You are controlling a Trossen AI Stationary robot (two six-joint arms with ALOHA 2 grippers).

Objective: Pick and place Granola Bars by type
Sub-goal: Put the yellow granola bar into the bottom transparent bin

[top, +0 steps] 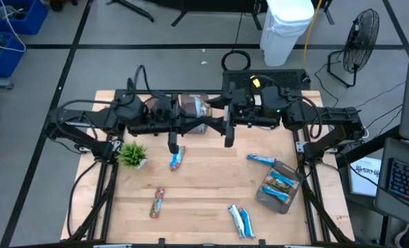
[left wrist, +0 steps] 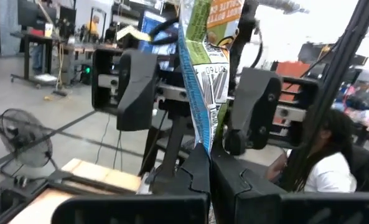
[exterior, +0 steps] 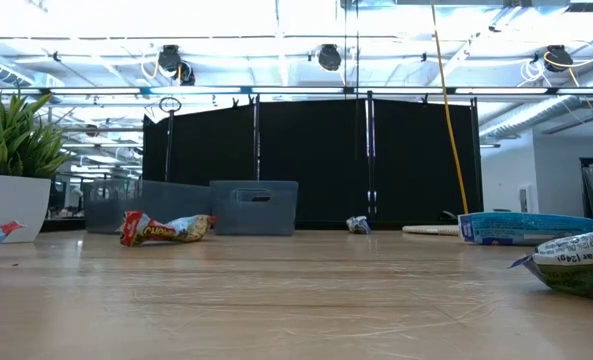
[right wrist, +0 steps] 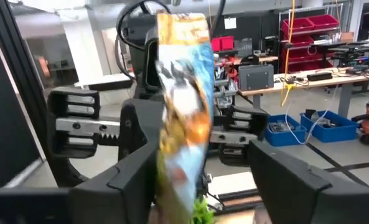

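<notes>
From above, both arms meet over the far middle of the tabletop [top: 190, 207]. The left gripper [top: 196, 110] and the right gripper [top: 214, 114] point at each other. One granola bar [top: 198, 107] sits in the air between them. Other bars lie on the wood: one near the plant [top: 132, 154], a red one [top: 157, 202] closer to the front, a pair [top: 241, 220] at the front, and some in the bin [top: 278, 187] on the right.

From tabletop height, no gripper shows. A red bar [exterior: 166, 228] lies far off near two grey bins [exterior: 254, 207].

In the left wrist view, the left gripper [left wrist: 208, 163] is pinched tight on the bottom edge of the bar [left wrist: 203, 74]. The bar stands up tall, long way up and down. The right arm's fingers [left wrist: 137, 81] stand on both sides of it.

In the right wrist view, the bar [right wrist: 181, 112] stands right between that arm's own fingers [right wrist: 277, 174]. They are apart and I think not yet squeezing it. The bar is blurry, so its type is hard to read.
</notes>
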